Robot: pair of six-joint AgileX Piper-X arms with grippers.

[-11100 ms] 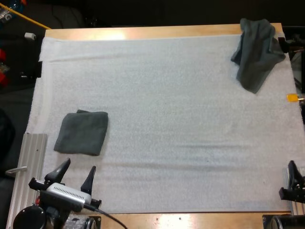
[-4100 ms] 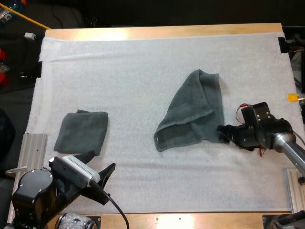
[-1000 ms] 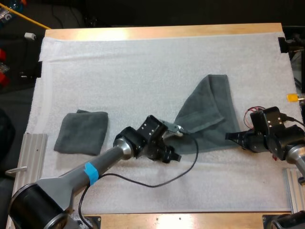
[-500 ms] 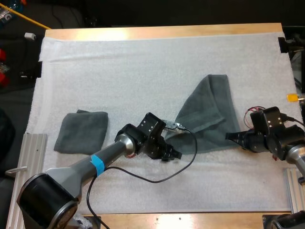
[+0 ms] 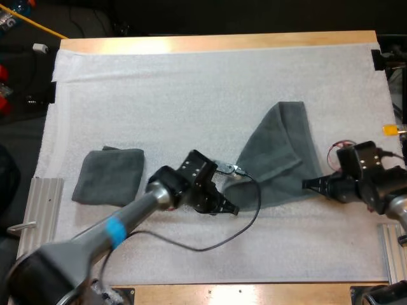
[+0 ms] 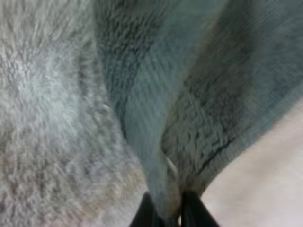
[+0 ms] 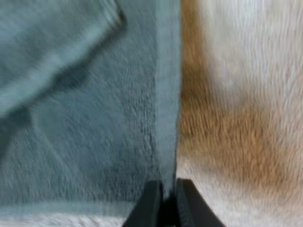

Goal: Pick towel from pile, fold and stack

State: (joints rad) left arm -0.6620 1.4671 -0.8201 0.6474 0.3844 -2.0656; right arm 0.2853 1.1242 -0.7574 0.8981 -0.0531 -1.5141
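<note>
**Towel held at 2 corners; fold pending**

Left tool pinches its near left corner; right tool clamps its near right edge. It lies rumpled on the mat, not yet spread. 1 folded towel sits well apart at left. Folding and stacking remain.

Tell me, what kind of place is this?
Probably a robot lab: the left tool and right tool each pinch a grey-green towel on a white mat over a wooden table, with a folded towel lying apart.
</note>
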